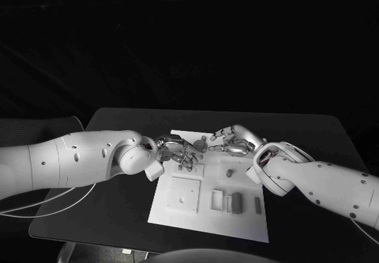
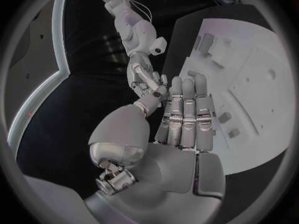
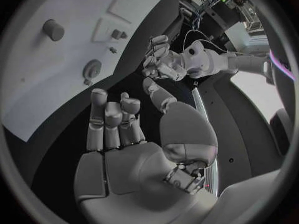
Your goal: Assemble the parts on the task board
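The white task board lies in the middle of the black table. My left hand hovers over the board's far left corner, with its fingers side by side and mostly closed. My right hand is over the far edge beside it, with its fingers half bent and the thumb raised, empty. A small grey part stands upright on the board just in front of the right hand. A round peg and a round knob show on the board in the right wrist view.
A square raised plate sits on the board's near left. Two oblong grey pieces stand in a row at the near right. Bare black table surrounds the board, and a white cable hangs at the left edge.
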